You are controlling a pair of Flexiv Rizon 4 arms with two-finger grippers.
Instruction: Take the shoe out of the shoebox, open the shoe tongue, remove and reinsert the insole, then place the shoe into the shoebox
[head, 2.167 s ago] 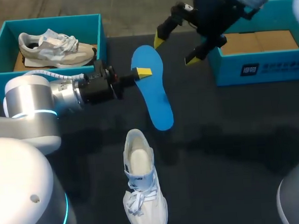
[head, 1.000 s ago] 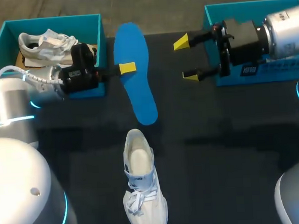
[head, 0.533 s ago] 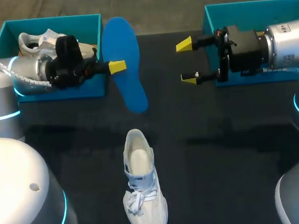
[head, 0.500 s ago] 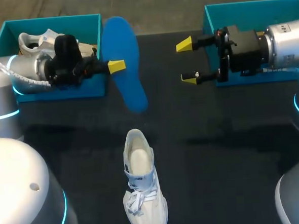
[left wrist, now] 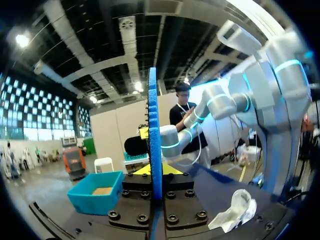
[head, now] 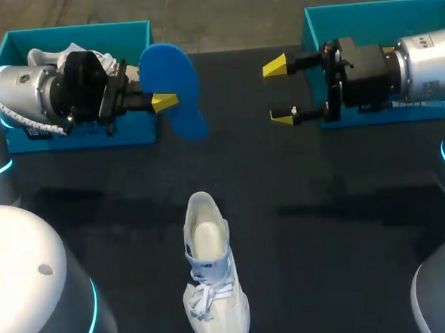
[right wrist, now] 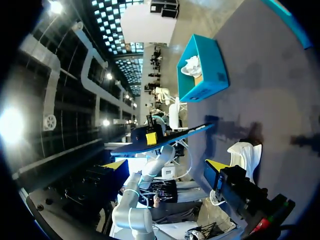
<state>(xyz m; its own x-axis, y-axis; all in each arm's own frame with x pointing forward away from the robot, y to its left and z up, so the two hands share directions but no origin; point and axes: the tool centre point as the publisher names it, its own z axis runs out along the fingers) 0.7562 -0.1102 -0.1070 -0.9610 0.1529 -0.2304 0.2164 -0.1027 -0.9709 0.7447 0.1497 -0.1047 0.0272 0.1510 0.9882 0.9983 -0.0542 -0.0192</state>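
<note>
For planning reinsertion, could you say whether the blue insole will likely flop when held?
Probably fairly stiff: the blue insole stands out straight from the left gripper, pinched at one edge. Likely light, being thin edge-on in the left wrist view.

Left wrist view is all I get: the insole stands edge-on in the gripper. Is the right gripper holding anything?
Observer: No. In the head view the right gripper is open and empty. It sits in front of the right box and points toward the insole.
Operator: Is there a second shoe anywhere?
Observer: Yes. A second shoe lies in the left box, partly hidden behind the left arm.
Operator: How does the shoe that is out of the box sit?
Observer: The shoe stands on its sole with the opening up and the laces toward the robot. No blue shows inside it.
</note>
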